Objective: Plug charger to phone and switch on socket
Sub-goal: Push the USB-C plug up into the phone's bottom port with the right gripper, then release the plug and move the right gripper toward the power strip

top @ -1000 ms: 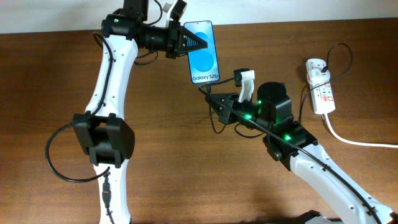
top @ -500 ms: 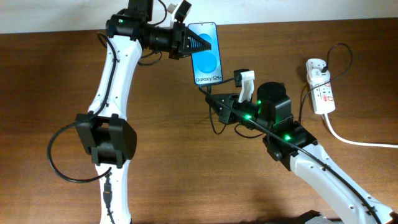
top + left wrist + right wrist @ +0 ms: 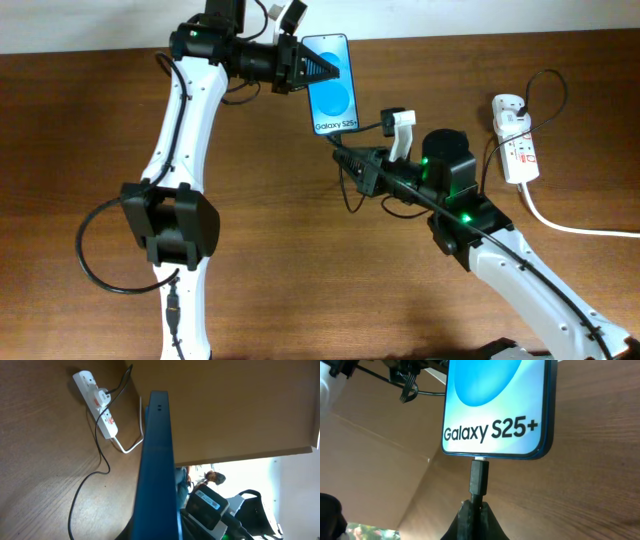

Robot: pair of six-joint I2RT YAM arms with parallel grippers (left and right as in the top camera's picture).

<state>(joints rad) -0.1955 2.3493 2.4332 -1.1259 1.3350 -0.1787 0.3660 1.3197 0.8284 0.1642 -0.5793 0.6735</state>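
Observation:
The phone [image 3: 331,84], blue screen with "Galaxy S25+", is held off the table by my left gripper [image 3: 312,70], which is shut on its upper left edge. It shows edge-on in the left wrist view [image 3: 157,465] and fills the top of the right wrist view [image 3: 497,405]. My right gripper [image 3: 345,160] is shut on the charger plug [image 3: 479,477]. The plug's tip touches the middle of the phone's bottom edge. The thin black cable [image 3: 510,125] runs to a white adapter in the white socket strip [image 3: 515,138] at the far right.
The strip's thick white cord [image 3: 570,225] trails off to the right edge. A slack loop of black wire [image 3: 95,255] hangs beside the left arm. The strip with its red switch marks also shows in the left wrist view [image 3: 97,402].
The left arm moved the phone slightly right, then held still. The right gripper moved slightly with the plug at the phone's bottom edge.

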